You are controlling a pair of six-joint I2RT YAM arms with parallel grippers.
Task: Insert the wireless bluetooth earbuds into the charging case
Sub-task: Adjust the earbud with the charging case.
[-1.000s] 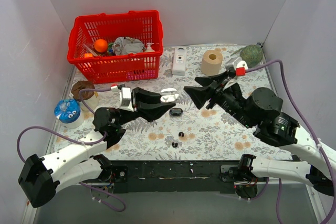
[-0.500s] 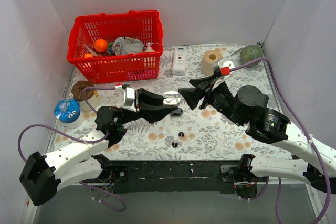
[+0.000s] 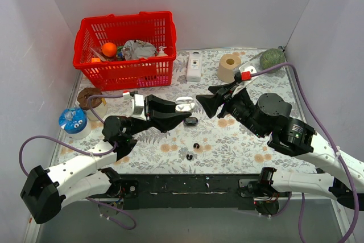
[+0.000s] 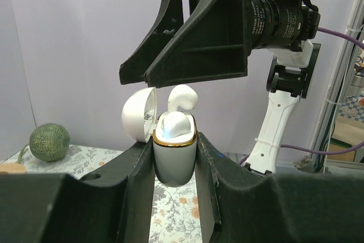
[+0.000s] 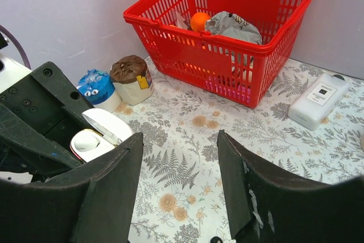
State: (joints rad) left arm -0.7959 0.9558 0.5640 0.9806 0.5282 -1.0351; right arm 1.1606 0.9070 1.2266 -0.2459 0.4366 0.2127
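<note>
I've got the left pincer (image 3: pixel 185 110) clamped on the white charging case (image 4: pixel 174 159). It squeezes the body from both sides and holds it upright, off the bench (image 3: pixel 244 140), about mid-field in the top view.

The lid (image 4: pixel 138 119) is swung open toward 9 o'clock on my left wrist feed. A white earbud (image 4: pixel 172 123) sits down in the mouth of the case. A second white earbud (image 4: pixel 183 97) stands above it at 12 o'clock, poking well clear of the rim and not seated.

The right pincer (image 5: pixel 179 140) is spread wide with nothing between its fingers. From above it sits at 3 o'clock of the case, tips just beside it. On the left wrist feed its dark fingers hang just over the raised bud, and I can't tell whether they touch it.

Down on the bench, a small black oval object (image 3: pixel 190 121) lies at 5 o'clock of the case; I can't make out what it is. One black earbud (image 3: pixel 196 146) and another black earbud (image 3: pixel 189 156) lie loose at 6 o'clock, near the front edge.

- **11 o'clock:** the red basket (image 3: pixel 125 76).
- **12 o'clock:** a white bottle (image 3: pixel 194 66).
- **1 o'clock:** a paper roll (image 3: pixel 230 68) and a green melon (image 3: pixel 273 60).
- **9 o'clock:** a blue cup (image 3: pixel 74 121) and a brown-lidded jar (image 3: pixel 91 98).
</note>
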